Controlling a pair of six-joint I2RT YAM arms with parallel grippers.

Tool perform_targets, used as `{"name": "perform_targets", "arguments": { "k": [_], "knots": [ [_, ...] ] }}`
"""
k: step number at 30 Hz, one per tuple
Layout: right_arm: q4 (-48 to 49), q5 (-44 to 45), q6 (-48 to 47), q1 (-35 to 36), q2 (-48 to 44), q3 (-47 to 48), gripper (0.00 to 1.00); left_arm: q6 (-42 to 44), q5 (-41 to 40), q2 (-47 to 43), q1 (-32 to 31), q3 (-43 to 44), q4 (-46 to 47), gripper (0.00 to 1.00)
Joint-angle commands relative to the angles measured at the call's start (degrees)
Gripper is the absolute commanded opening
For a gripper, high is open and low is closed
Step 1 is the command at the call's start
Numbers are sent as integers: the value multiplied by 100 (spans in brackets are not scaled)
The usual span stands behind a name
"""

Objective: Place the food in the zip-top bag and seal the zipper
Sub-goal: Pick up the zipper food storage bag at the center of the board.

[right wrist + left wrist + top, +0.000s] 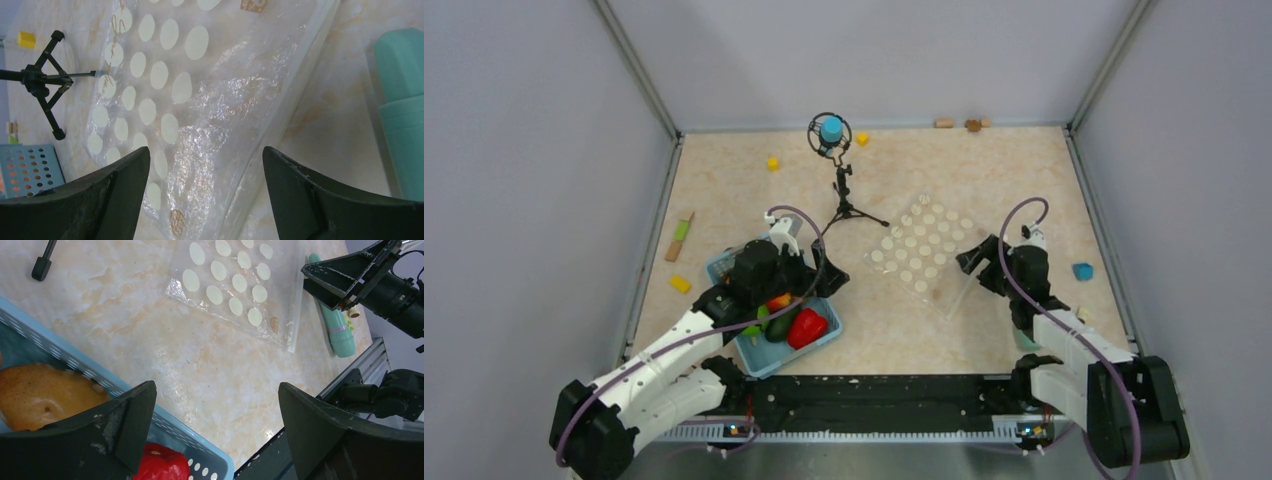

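- Marbled beige table (984, 180) sits boxed in by pale grey walls on three sides. A small black tripod stand (844, 190) with a blue-topped head is near the middle of the far half.
- Your light blue basket (774, 362) lies at the near left and holds the food: a red pepper (807, 327), a dark green piece (781, 328), a bright green piece (752, 330) and an orange piece (778, 301).
- From the left wrist you see a brown-orange piece (40, 395) lying against the basket's perforated wall, with the pepper just beside it.
- The zip-top bag (919, 250) lies flat on the table right of centre, well apart from the basket.
- Its zipper (298, 305) runs along the edge that faces your right arm.
- Your left gripper (215, 405) is spread wide with nothing between its fingers. One finger is over the basket's corner and the other over bare marble.
- Your right gripper (205, 160) is also spread wide and hangs over the zipper side of the bag. You cannot tell whether it touches the plastic.
- A teal cylinder (335, 330) lies just beside the zipper edge, on the side away from the basket.
- Bare marble runs between basket and bag.
- Near the left wall lie a green-and-orange stick (680, 237) and a yellow cube (681, 284), and a blue cube (1082, 271) sits near the right wall.
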Motion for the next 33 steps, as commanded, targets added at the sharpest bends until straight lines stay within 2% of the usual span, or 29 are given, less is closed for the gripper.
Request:
{"name": "perform_targets", "arguments": {
  "k": [1, 8, 15, 21, 26, 30, 33],
  "knots": [
    [746, 283, 239, -38, 186, -92, 82, 60, -75, -45, -46, -2, 287, 97],
    [1212, 357, 598, -34, 594, -97, 78, 39, -91, 19, -73, 19, 279, 97],
    [1888, 645, 1105, -33, 908, -238, 62, 33, -107, 60, -99, 19, 278, 96],
    [2062, 865, 1378, -33, 1171, -210, 37, 38, -122, 116, -141, 41, 286, 96],
    [2189, 780, 1349, -32, 1256, -142, 0, 33, -136, 160, -179, 104, 234, 96],
    [1740, 454, 751, 125, 933, 157, 0, 38, -165, 146, -234, 156, 216, 96],
    [487, 783, 219, 479, 291, 542, 0, 39, -209, 177, -301, 209, 175, 96]
  ]
}}
